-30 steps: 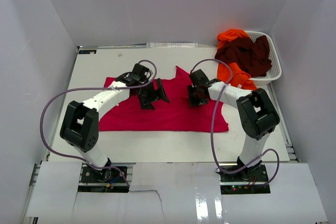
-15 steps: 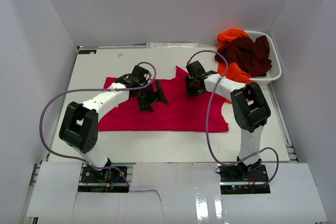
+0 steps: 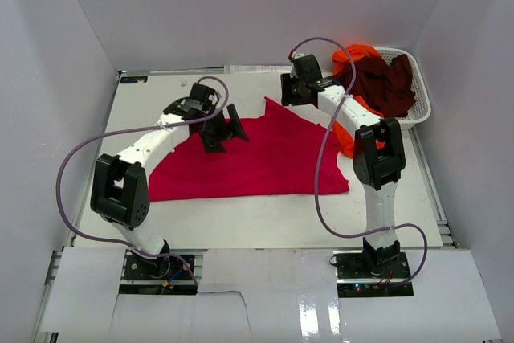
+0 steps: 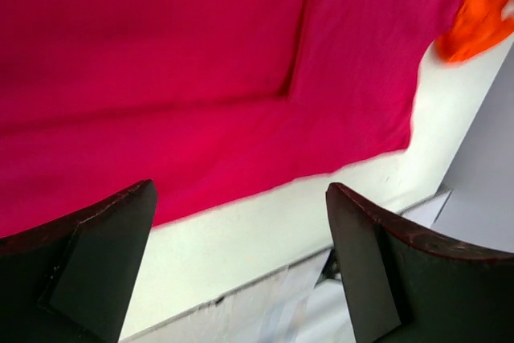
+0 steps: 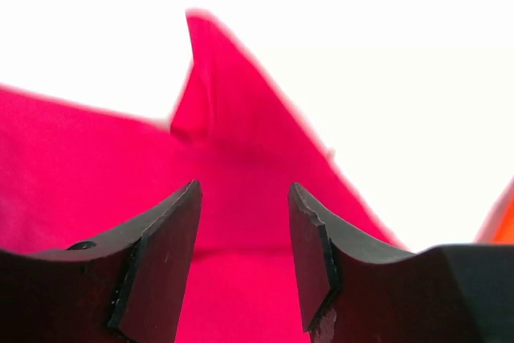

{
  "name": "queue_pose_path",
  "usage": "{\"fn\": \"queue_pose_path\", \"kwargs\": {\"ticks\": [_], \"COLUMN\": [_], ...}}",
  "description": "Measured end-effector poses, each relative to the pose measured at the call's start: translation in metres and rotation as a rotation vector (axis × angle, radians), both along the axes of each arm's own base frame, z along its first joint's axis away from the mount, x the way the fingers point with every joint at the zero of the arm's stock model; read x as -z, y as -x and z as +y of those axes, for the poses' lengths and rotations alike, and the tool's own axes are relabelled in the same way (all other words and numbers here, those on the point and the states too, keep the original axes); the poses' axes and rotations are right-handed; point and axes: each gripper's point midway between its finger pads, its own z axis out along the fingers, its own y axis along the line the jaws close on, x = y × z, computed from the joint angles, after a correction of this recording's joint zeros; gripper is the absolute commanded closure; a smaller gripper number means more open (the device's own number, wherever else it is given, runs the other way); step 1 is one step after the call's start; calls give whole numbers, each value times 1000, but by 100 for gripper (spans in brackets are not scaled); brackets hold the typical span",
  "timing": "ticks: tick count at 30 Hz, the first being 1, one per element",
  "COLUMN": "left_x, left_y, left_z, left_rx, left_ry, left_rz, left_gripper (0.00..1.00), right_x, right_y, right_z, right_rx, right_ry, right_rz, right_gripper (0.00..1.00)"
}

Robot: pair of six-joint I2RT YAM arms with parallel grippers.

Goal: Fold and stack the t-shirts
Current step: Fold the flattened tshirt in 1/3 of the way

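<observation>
The crimson-red t-shirt lies spread flat on the white table, with one corner peaking toward the back. My left gripper is open and empty above the shirt's back left part; its wrist view shows the red cloth and the shirt's edge between the spread fingers. My right gripper is open and empty, just behind the shirt's peak. The bright orange t-shirt hangs out of the basket. The dark maroon t-shirt lies in the basket.
The white mesh laundry basket stands at the back right corner. White walls close in the table on three sides. My left arm crosses the shirt's left part. A bit of orange cloth shows in the left wrist view.
The right gripper has lifted off the red shirt, and both grippers have moved toward the back. The right one travelled past the shirt's peak; the left one shifted back and left.
</observation>
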Motion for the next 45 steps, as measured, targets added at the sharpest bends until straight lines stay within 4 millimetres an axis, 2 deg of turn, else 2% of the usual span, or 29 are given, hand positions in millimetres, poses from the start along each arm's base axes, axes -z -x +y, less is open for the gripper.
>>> {"fn": "queue_pose_path", "kwargs": {"ticks": [2,5,8,11,14,17,21,24,27,29,32,40,45], "left_x": [-16,-28,-18,14,48,65,64,64,63,62,59,61,63], "left_y": [-29,-73,-105,-121,-119,-110,-109,-110,-111,-112,-112,-109,-102], "left_z": [14,30,28,13,-1,-7,-9,-5,-3,-2,-2,1,5], "left_rx": [-45,-98,-101,-68,-33,-10,0,-4,-8,-11,-11,-12,-11], "left_ry": [14,15,14,1,-23,-44,-52,-61,-69,-71,-72,-85,-98], "left_rz": [-47,-103,-104,-63,2,47,42,36,30,27,21,23,34], "left_gripper": [2,2,4,4,4,4,3,3,3,3,3,3,3], "right_x": [-19,-30,-11,34,79,64,67,77,79,80,82,84,72], "right_y": [-16,-38,-52,-57,-53,-64,-58,-46,-40,-35,-29,-24,-7], "right_z": [1,1,0,-5,-12,-13,-10,-5,2,4,4,3,4], "right_rx": [-1,-10,-25,-33,-43,-61,-88,-118,-153,-165,-180,-195,-235], "right_ry": [-30,-72,-102,-120,-131,-187,-220,-243,-277,-288,-289,-279,-257], "right_rz": [-44,-81,-50,37,130,105,133,177,181,185,199,201,185], "right_gripper": [45,45,45,45,45,45,48,50,53,60,91,92,92]}}
